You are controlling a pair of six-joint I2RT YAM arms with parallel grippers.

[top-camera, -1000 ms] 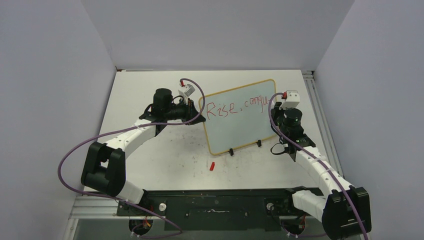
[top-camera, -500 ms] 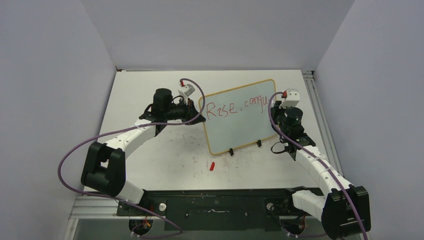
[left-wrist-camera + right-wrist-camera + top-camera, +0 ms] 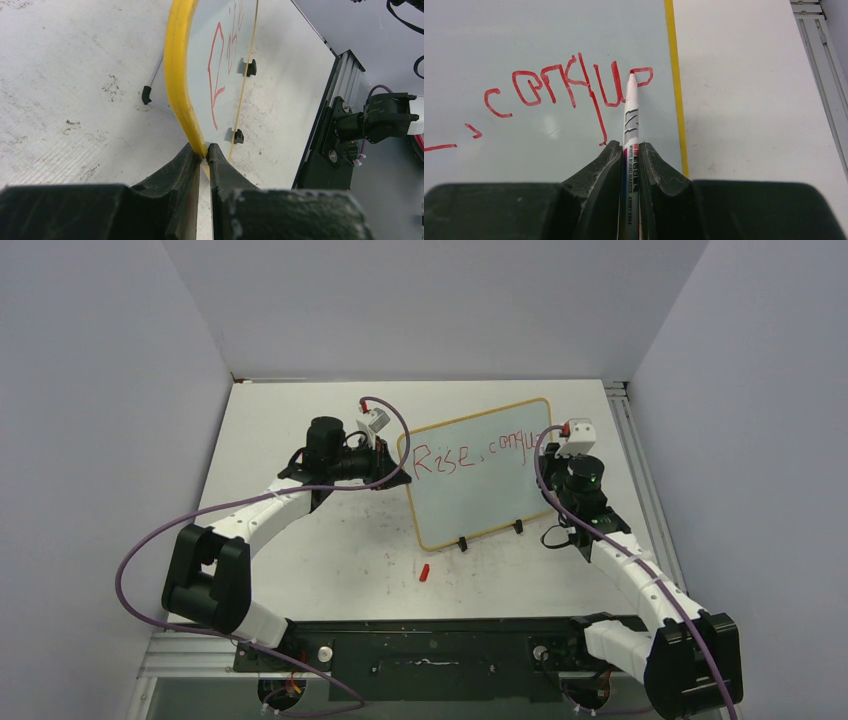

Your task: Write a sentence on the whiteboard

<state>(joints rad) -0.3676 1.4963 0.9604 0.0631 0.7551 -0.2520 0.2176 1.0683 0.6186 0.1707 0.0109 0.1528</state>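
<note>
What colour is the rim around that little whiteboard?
Bright yellow. The rim of the whiteboard shows best in the left wrist view.

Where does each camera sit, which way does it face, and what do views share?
Top external: high behind the robot, looking down at the table; left arm, right arm show.
Left wrist: on the left arm, facing along the left gripper, shut on the whiteboard edge.
Right wrist: facing along the right gripper, shut on the marker, at the sentence.
Shared: all show the whiteboard.
</note>
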